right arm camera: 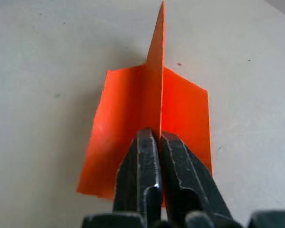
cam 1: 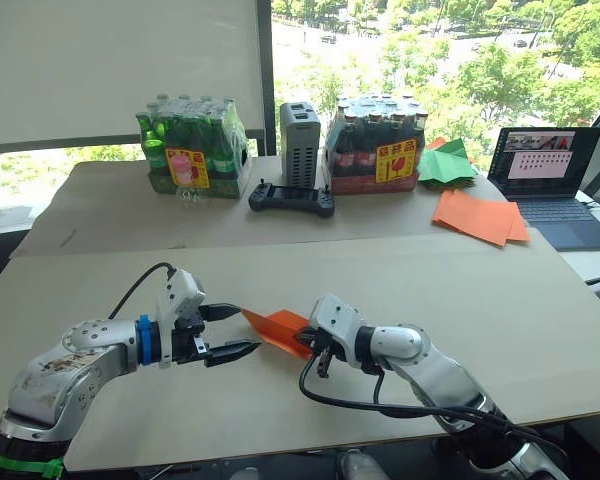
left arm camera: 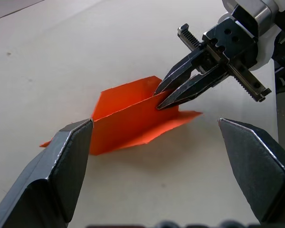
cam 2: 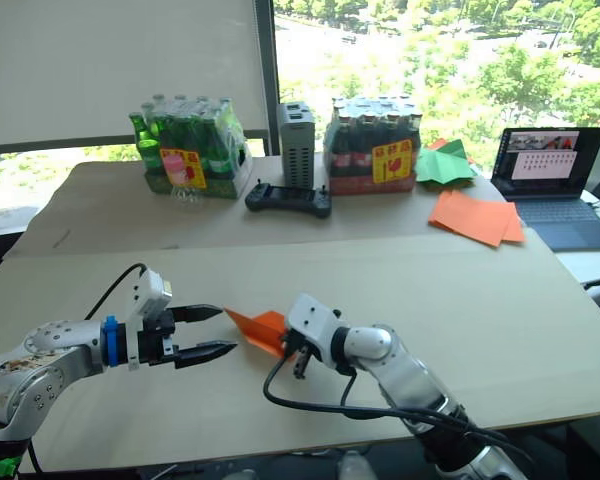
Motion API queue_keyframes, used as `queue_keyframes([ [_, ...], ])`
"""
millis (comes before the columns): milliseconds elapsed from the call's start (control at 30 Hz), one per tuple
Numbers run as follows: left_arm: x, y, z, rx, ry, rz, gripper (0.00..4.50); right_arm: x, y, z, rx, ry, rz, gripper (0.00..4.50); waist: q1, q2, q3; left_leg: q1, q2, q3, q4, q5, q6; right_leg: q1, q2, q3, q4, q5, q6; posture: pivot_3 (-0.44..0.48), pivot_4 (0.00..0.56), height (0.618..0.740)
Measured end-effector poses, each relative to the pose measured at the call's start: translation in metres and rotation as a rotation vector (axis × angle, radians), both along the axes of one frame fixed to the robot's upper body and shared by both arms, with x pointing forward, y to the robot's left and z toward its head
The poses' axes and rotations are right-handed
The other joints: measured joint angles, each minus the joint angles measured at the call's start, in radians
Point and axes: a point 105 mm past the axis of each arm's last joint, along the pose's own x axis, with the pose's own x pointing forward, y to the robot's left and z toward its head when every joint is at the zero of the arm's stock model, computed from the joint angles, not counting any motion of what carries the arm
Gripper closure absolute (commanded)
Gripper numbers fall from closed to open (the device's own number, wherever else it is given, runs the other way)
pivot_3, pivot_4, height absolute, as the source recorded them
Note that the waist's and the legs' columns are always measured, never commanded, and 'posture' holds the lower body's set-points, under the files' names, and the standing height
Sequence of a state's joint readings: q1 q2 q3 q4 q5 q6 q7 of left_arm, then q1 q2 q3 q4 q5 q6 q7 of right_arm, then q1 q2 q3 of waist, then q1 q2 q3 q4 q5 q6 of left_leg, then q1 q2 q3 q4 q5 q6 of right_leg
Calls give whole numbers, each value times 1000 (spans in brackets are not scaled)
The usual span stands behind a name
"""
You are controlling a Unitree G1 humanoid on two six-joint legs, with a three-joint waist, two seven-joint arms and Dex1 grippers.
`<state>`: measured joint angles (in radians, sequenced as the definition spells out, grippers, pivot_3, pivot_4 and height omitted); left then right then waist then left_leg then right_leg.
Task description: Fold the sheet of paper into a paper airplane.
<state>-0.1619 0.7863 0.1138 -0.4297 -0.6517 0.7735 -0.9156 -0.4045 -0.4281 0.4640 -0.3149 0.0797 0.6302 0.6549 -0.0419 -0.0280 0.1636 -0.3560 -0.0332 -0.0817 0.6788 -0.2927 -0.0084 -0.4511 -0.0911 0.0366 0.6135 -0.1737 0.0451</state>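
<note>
Right gripper (left arm camera: 167,99): clamped on the plane (left arm camera: 133,116) keel.
Left gripper (cam 1: 242,330): wide open, empty, at the plane's 9 o'clock.
Risk: wings tearing if the keel is tugged.

Pale table (cam 1: 540,300); window (cam 1: 430,50) behind, sunlit trees; white blind (cam 1: 120,70) lowered.

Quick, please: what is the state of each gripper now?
Left gripper: open, holding nothing.
Right gripper: closed on the upright fold of the bright-orange folded paper airplane.
</note>
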Motion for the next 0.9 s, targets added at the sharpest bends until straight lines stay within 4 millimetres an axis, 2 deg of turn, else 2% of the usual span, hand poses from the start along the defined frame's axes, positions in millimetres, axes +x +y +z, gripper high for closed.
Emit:
queue_keyframes([
  [233,-2,0,-2,65,-15,-14,0,1,1,2,27,6,-14,4469,0,0,0,0,0,0,0,0,0,0,0,0,0,0,0,0,150,723],
  [367,0,-3,3,73,-54,-27,0,12,-13,16,81,-2,-101,4469,4,0,0,0,0,0,0,0,0,0,0,0,0,0,0,0,150,723],
  [500,3,-8,13,56,-112,-29,0,33,-45,37,150,-35,-291,4469,6,0,0,0,-1,0,1,0,0,0,0,1,0,0,0,0,150,723],
  [633,10,-12,26,41,-219,-17,0,62,-105,52,189,-62,-617,4469,9,0,0,0,-1,1,1,0,0,0,0,1,0,0,0,0,150,723],
  [733,13,-17,32,4,-271,-13,0,72,-147,53,204,-49,-818,4469,12,0,0,0,-1,1,0,0,0,0,0,2,0,0,0,0,150,723],
  [800,13,-21,34,-46,-287,-10,0,74,-160,47,187,-27,-883,4469,9,0,0,0,0,2,0,0,0,0,0,2,1,1,0,0,150,723],
  [900,13,-24,36,-79,-294,-15,0,75,-167,37,165,11,-922,4469,1,0,0,0,0,3,0,0,0,0,0,3,1,1,0,0,150,723],
])
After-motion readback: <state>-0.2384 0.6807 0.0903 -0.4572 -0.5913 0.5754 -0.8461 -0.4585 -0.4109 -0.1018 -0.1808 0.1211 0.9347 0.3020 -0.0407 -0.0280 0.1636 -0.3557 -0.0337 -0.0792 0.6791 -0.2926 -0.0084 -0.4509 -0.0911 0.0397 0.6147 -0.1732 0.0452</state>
